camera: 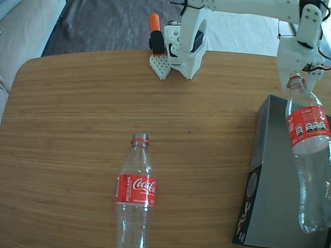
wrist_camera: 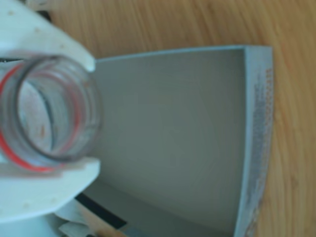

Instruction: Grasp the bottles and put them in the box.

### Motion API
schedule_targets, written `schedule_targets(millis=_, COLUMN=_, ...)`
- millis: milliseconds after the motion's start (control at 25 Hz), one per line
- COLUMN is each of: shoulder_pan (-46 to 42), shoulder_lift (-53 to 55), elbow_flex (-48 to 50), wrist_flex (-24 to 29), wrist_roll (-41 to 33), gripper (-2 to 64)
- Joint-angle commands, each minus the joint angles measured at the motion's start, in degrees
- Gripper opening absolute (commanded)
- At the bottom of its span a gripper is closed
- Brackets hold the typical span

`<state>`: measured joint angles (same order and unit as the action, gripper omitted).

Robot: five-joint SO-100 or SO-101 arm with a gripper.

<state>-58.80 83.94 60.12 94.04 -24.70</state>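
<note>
Bottle held over the box
Fingers (wrist_camera: pixel 47 116) clenched on one bottle's (camera: pixel 309 135) neck above the box (camera: pixel 269 170); second bottle (camera: pixel 135 194) lies on the desk (camera: pixel 77 129)

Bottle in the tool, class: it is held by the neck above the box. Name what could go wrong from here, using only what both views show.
1. The tool grips only the smooth neck of the held bottle, so it may slip or swing.
2. In the fixed view that bottle lies near the box's right side and the picture edge; dropped askew, it might catch the rim or roll out.
3. The second bottle lies loose on the table and could roll.
</note>
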Motion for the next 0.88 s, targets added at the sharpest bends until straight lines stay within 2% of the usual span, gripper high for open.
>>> schedule_targets(millis=0, shoulder_pan=-1.76, shoulder_lift=-0.97, elbow_flex=-3.08, wrist_flex=-0.35, wrist_roll=2.99, gripper=-0.4)
schedule_targets(millis=160, shoulder_pan=-4.04, shoulder_lift=-3.25, elbow_flex=-3.78, wrist_flex=-0.26, wrist_roll=7.56, gripper=-0.4)
schedule_targets(millis=440, shoulder_pan=-5.54, shoulder_lift=-3.52, elbow_flex=-3.6, wrist_flex=-0.35, wrist_roll=11.25, gripper=-0.4)
schedule_targets(millis=840, shoulder_pan=-4.04, shoulder_lift=-3.6, elbow_flex=-3.78, wrist_flex=-3.52, wrist_roll=10.63, gripper=-0.4)
